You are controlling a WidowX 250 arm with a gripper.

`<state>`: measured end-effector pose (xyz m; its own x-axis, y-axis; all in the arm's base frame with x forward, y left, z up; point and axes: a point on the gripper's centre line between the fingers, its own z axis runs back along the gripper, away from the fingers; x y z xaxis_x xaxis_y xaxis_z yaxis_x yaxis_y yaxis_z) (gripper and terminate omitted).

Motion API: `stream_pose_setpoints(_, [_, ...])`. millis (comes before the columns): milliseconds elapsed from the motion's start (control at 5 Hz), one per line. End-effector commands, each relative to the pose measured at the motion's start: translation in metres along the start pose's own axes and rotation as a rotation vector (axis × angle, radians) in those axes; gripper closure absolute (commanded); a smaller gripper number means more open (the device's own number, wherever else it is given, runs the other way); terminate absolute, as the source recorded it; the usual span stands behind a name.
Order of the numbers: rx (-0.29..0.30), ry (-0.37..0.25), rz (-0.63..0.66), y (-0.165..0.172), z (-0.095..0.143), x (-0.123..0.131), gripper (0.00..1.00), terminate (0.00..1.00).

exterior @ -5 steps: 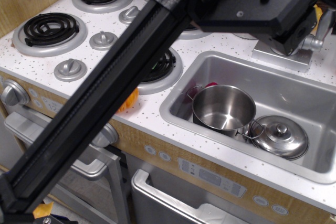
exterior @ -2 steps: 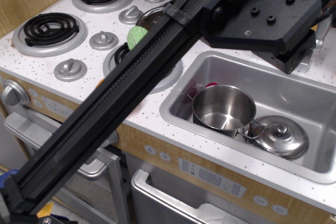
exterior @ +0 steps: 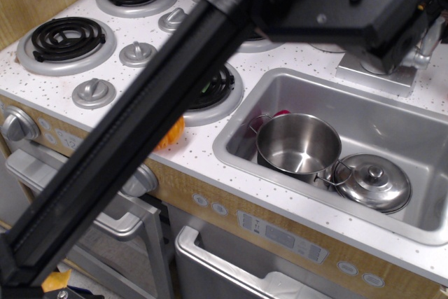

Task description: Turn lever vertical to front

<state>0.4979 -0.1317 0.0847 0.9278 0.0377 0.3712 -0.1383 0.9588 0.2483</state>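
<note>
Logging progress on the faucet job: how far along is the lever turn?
Done: the arm has reached the faucet's flat grey base behind the sink. In hand: its black head covers the post, with only the stubby silver lever peeking out; the claw is hidden. Left: any visible turn to the front.

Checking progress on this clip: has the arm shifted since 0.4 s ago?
Yes. The arm has swung left across the stove, now covering the burner region it had exposed, while its head sits over the faucet base.
</note>
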Motion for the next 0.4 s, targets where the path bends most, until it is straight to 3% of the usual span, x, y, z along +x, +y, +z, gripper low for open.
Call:
stream_pose_setpoints(0, [-0.016,-0.044,0.062,0.009,0.032,-0.002,1.00,0.00])
stream_pose_setpoints(200, [-0.033,-0.044,0.100,0.005,0.025,-0.014,1.00,0.00])
